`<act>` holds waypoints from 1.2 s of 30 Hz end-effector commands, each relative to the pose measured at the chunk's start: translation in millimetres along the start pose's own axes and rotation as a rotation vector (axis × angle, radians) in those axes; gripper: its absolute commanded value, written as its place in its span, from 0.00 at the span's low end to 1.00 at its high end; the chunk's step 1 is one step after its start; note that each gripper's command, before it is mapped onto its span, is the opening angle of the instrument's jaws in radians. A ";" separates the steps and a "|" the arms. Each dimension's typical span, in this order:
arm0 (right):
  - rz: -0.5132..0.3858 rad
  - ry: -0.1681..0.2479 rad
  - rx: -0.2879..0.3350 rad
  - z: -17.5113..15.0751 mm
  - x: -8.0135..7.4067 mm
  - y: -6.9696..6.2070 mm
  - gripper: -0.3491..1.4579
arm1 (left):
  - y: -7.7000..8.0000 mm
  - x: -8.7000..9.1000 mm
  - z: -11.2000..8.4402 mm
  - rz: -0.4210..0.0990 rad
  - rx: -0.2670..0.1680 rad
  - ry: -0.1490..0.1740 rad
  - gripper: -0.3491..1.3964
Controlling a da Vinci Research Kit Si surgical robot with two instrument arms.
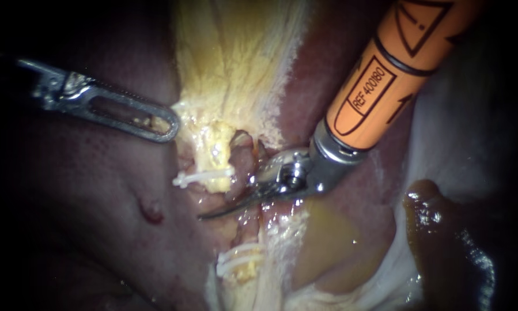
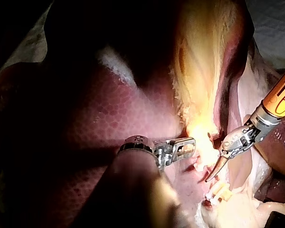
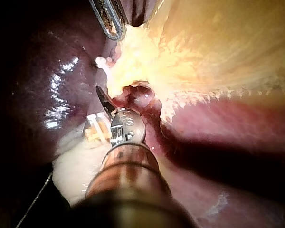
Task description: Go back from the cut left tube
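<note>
- The cut left tube (image 1: 215,151) lay in two parts near the middle of the endoscope view. Its upper end was closed by one white clip (image 1: 204,177), and its lower end (image 1: 244,273) carried two white clips (image 1: 238,259). An open gap separated the two ends.
- The right instrument (image 1: 218,212) came in from the upper right. Its curved blades lay in this gap and pointed across it toward the liver (image 1: 97,201).
- The blades were pressed together into one dark point and held nothing. I judge that they lay there because the gap was the place of the cut, so the way back started from it.
- The left instrument (image 1: 163,125) came in from the left. Its windowed jaws were clamped on the edge of the yellow tissue (image 1: 235,57), just beside the upper end of the tube, and some of this tissue showed through the window.
- This grip probably drew the tissue sideways, so that the tube stood stretched and open to the camera.
- The single clip was very near to the blades. For this reason, I think the retreat should follow the line of the instrument's own shaft, with the blades closed, so that the point would not catch the clip or the upper end.
</note>
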 end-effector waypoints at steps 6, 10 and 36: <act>-0.005 -0.003 0.003 0.0 -0.2 -0.1 0.00 | 0.1 0.0 0.0 0.001 0.000 0.001 0.00; -0.020 0.011 0.029 0.4 -0.7 -0.3 0.21 | 0.2 0.0 0.0 0.001 0.000 0.001 0.00; -0.362 0.185 -0.404 -7.4 -4.2 -5.3 0.98 | 0.3 0.1 -0.1 0.002 -0.001 -0.001 0.00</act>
